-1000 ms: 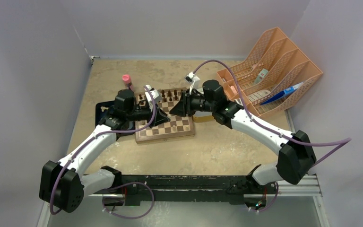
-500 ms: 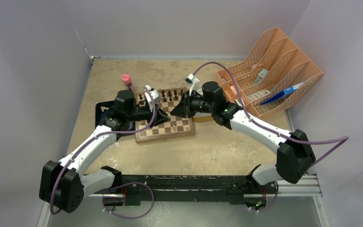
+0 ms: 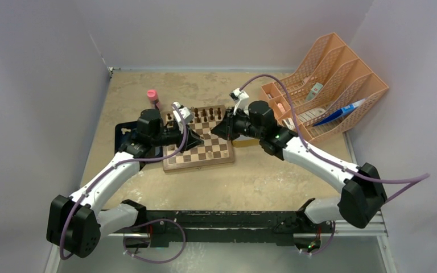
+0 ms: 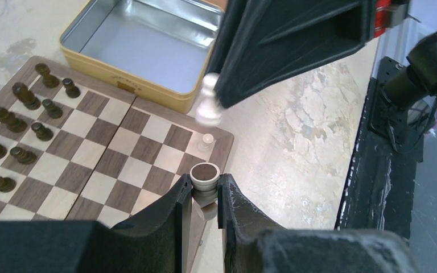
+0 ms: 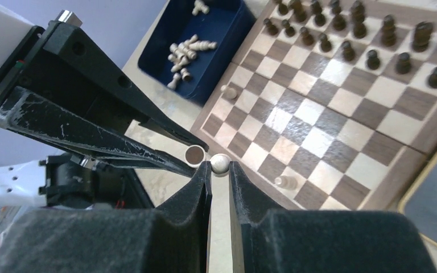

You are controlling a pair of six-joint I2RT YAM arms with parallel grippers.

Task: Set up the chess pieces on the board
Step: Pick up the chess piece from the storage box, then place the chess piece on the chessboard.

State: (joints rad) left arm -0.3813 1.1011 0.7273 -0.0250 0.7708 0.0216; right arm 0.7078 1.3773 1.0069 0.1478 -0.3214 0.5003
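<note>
**Two held pieces close together above the board**

A pale pawn is pinched in the right gripper, above the board. Beside its tips, the left gripper clamps a pale-rimmed piece. Below the fingertips a standing pawn occupies an edge square, and dark pieces fill ranks beyond. A tin lies behind the right gripper, a blue tray behind the left. Both arms slant down, tips nearly touching.

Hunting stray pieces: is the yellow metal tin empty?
The yellow rectangular metal tin looks empty: bare silvery floor, no pieces; one corner is hidden.
</note>
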